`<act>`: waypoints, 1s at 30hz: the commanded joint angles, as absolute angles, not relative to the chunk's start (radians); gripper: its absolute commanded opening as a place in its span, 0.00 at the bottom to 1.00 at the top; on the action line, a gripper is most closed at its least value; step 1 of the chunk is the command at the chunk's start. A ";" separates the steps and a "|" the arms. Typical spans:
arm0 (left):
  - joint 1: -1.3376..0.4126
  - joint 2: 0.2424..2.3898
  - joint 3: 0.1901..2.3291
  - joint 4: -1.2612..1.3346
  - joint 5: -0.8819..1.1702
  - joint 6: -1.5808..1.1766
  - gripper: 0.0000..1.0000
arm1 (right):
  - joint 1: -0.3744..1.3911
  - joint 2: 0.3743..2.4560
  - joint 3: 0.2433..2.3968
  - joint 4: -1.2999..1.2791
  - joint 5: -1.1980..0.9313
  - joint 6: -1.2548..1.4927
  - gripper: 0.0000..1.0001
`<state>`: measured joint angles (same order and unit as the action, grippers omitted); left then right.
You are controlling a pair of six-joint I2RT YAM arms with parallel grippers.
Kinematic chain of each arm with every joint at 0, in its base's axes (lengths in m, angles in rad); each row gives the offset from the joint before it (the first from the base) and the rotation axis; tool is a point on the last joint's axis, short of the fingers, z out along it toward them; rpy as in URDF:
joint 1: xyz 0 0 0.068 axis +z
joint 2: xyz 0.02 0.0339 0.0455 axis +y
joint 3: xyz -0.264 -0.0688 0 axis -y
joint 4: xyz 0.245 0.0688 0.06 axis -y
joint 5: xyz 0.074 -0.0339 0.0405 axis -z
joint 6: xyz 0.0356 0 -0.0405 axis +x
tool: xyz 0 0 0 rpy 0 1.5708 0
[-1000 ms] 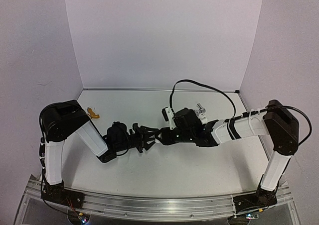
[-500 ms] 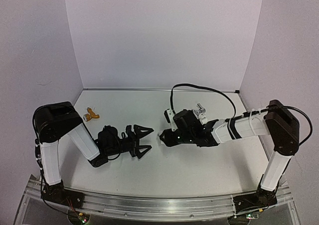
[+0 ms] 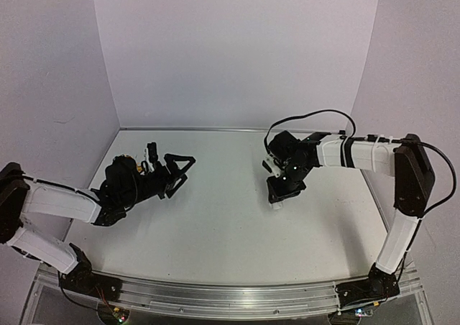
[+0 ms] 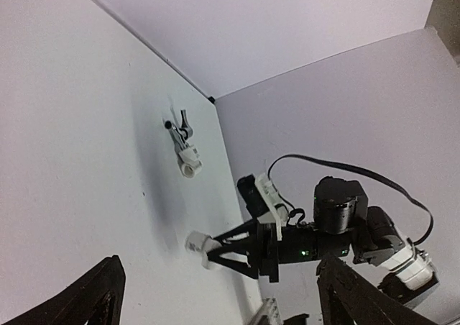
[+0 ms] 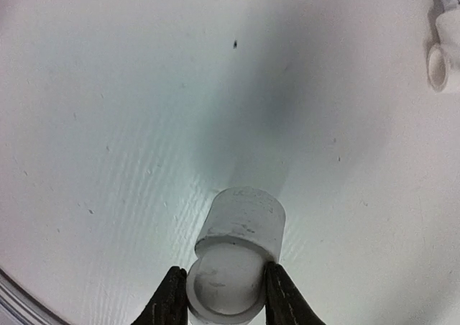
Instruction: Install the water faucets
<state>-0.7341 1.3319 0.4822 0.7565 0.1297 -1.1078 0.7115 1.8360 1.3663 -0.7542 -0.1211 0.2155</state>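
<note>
Right fingers (image 3: 279, 190) clench a white fitting (image 5: 237, 257) right of the counter's (image 3: 230, 231) middle; left fingers (image 3: 185, 159) splayed, empty, left of it. Silver faucet (image 4: 181, 127) lies toward the far-right corner, clear of both; brass faucet (image 3: 131, 164) peeks beside the left wrist.

Left gripper (image 4: 219, 285): jaws spread wide, tips at frame's lower corners. Silver faucet (image 4: 180, 126) lay on the white table (image 4: 86, 124), a white fitting (image 4: 189, 161) at its end. Well apart, right gripper (image 4: 213, 251) pinched a short white pipe (image 4: 195, 244).
</note>
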 commanded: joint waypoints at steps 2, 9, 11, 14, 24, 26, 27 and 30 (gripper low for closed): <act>-0.734 1.178 0.581 0.426 0.011 -0.828 0.96 | 0.690 1.951 1.438 -0.999 -0.209 0.067 0.04; -0.735 1.102 0.568 0.368 -0.037 -0.786 0.96 | 0.680 2.029 1.467 -1.000 -0.202 0.056 0.16; -0.735 1.096 0.570 0.355 -0.035 -0.777 0.96 | 0.680 2.023 1.467 -0.998 -0.183 0.060 0.32; -0.735 1.087 0.571 0.343 -0.042 -0.758 0.96 | 0.681 1.988 1.466 -0.977 -0.181 0.069 0.52; -0.735 1.084 0.603 0.280 -0.083 -0.706 0.98 | 0.682 1.798 1.478 -0.860 -0.086 0.121 0.96; -0.733 1.086 0.608 0.243 -0.128 -0.703 0.99 | 0.687 1.732 1.424 -0.776 -0.050 0.132 0.97; -0.732 1.089 0.613 0.219 -0.157 -0.703 0.99 | 0.690 1.698 1.383 -0.714 -0.035 0.142 0.97; -0.725 1.108 0.647 0.114 -0.249 -0.690 1.00 | 0.695 1.594 1.263 -0.567 -0.055 0.173 0.97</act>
<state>-0.7338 1.1099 0.5650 0.2418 -0.1084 -0.7292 0.6841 1.7331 1.3827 -0.7821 -0.0952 0.1202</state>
